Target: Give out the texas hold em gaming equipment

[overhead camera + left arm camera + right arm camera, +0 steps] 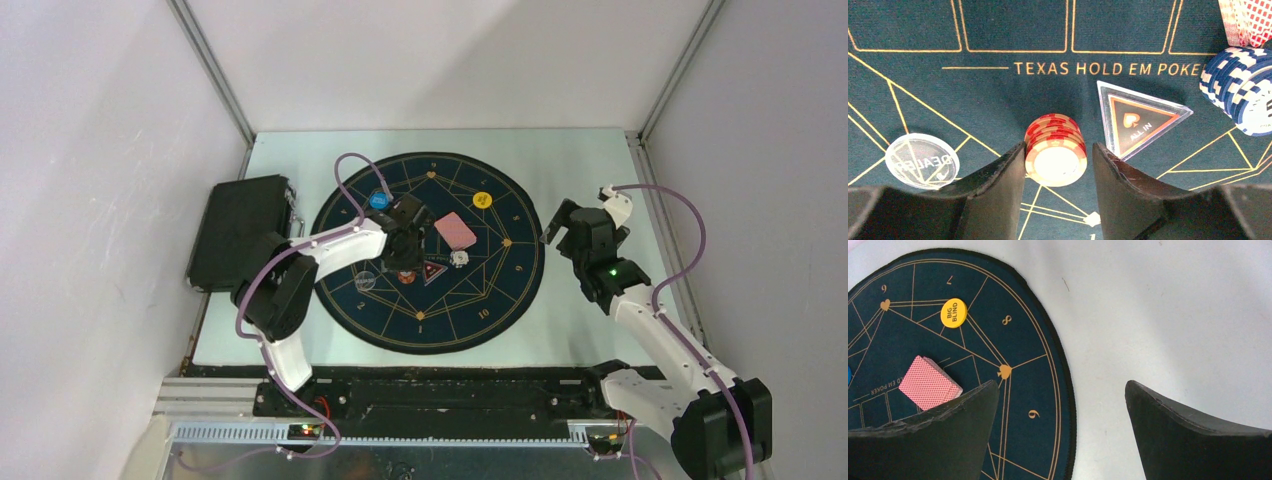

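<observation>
On the mat (998, 30), the left claw (1058, 146) stands apart around a red-white chip stack (1054, 137) (a narrow gap on one side), the triangular token (1138, 122) just beside it. The right claw (1062, 390), spread wide, hangs over the counter (1173, 315) near the mat's edge.

Left arm (335, 245): white link shells, black joint housings, purple cable (345, 165) looped alongside. Right arm (650, 320): same white-and-black build, matching cable (690, 225), small green light (612, 270) on black wrist block. Left gripper (1058, 150) fingers (998, 190): matte black, curved, tapering, scuffed edges. Right gripper (1063, 385) fingers (1193, 440): likewise black, chipped along top rim.
</observation>
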You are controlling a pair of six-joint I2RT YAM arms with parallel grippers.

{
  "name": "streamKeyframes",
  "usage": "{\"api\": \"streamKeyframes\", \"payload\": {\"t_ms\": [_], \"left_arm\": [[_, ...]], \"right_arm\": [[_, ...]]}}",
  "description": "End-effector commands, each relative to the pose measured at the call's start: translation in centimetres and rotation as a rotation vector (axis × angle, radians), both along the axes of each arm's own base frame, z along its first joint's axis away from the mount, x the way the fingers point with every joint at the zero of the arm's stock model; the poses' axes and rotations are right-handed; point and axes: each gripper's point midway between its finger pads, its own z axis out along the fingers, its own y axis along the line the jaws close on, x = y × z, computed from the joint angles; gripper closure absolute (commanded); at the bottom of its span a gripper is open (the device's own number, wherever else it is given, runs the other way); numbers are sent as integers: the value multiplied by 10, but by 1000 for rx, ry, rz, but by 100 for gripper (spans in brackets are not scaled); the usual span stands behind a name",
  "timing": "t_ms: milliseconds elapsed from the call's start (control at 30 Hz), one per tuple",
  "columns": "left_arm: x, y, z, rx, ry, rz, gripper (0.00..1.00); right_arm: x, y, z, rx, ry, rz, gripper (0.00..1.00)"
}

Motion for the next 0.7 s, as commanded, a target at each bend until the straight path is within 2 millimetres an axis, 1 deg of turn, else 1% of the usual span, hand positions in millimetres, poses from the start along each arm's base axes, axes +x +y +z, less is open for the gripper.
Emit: {"api": "streamKeyframes", "payload": {"t_ms": [0,67,233,333,500,533,633,667], "left_arm": [[9,-7,11,-2,-34,-16,46],[10,-8,11,1,-33,-16,48],[11,-5,9,25,-26,-16,50],[12,-6,10,26,-27,-18,56],[12,-6,15,22,-35,-19,70],[12,-6,16,19,-37,-21,72],[11,-7,17,7,-38,-27,82],[10,-8,17,2,-36,-30,84]], "right_arm": [[7,1,9,18,-43,-11,0],[7,0,9,17,-43,-13,0],[6,-1,10,16,-46,-17,1],[6,-2,10,15,-46,-20,0],[7,-3,9,15,-45,-22,0],[7,-2,9,14,-45,-22,0],[7,-2,9,15,-44,-22,0],[6,-3,9,14,-43,-22,0]]}}
